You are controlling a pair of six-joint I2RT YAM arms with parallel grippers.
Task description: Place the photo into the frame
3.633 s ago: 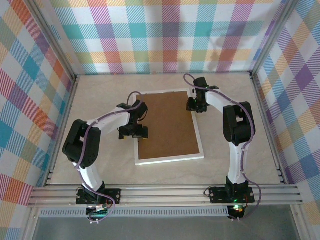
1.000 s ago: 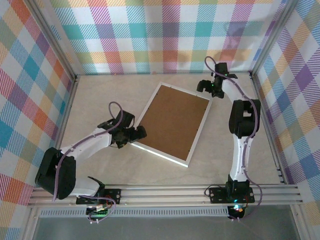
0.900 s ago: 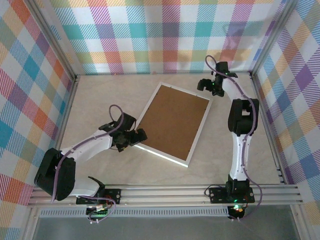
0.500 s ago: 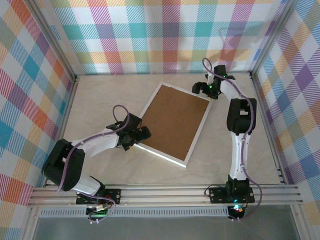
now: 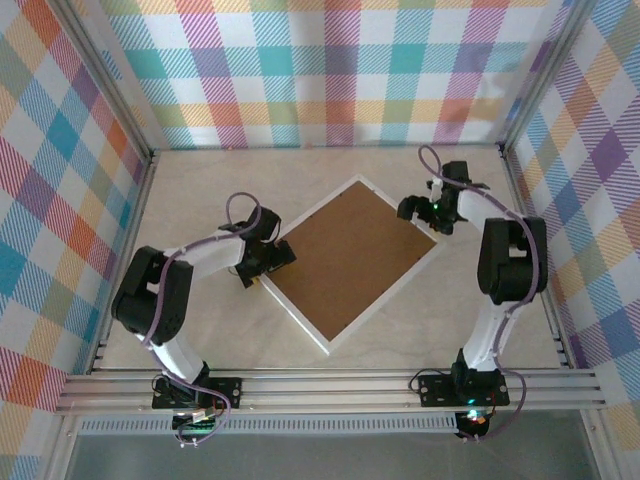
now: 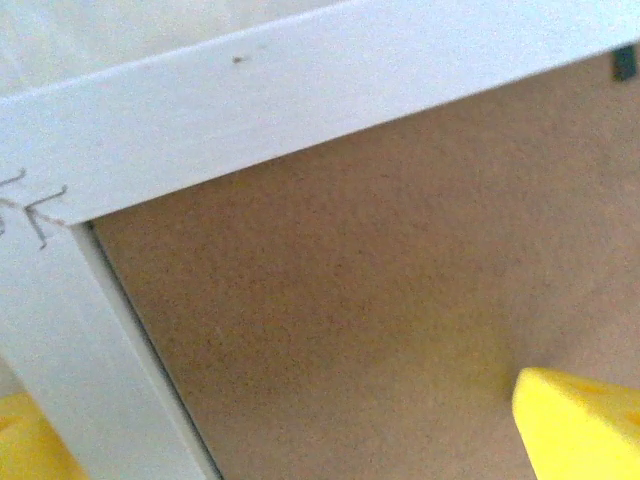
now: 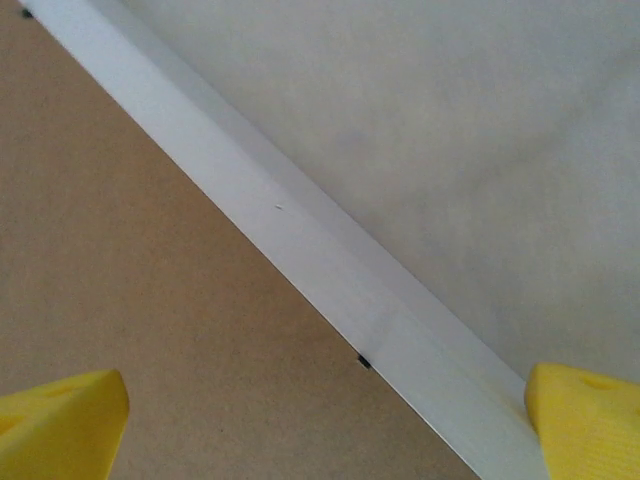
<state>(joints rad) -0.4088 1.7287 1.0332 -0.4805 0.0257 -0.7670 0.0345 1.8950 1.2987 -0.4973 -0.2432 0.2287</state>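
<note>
Top view, frame: the white picture frame [image 5: 295, 318] lies face down mid-table, turned to a diamond, its brown backing board [image 5: 345, 265] uppermost.
Top view, photo: likely beneath that board, though the board covers whatever is under it, so I cannot tell.
Top view, left gripper: the left gripper [image 5: 268, 262] sits at the frame's left corner.
Top view, right gripper: the right gripper [image 5: 420, 212] sits at the opposite, right-hand corner.
Top view, surroundings: pale table [image 5: 200, 190], plaid walls [image 5: 330, 70] on three sides, and nothing loose near the frame.

Left wrist, pincer: left gripper [image 6: 300, 440] has its yellow fingertips [image 6: 575, 425] well apart, one by the white rail [image 6: 300, 110] and one over the backing board [image 6: 350, 300]. They clamp nothing.
Left wrist, detail: staples [image 6: 35, 210] mark the mitred corner.

Right wrist, pincer: right gripper [image 7: 325, 420] is spread too, one fingertip [image 7: 60, 415] over the board [image 7: 130, 250], the other past the rail [image 7: 300, 250] above bare table [image 7: 450, 130].
Right wrist, detail: a small dark tab [image 7: 365, 360] sits at the rail's inner edge.

Step in hand: by my reading, turning or squaring the loaded frame with both arms at opposite corners.
Next move: probably turning the frame square to the table, with light, even contact.
In the way: the long rotated frame lies close under both wrists, so a push could skew it.
</note>
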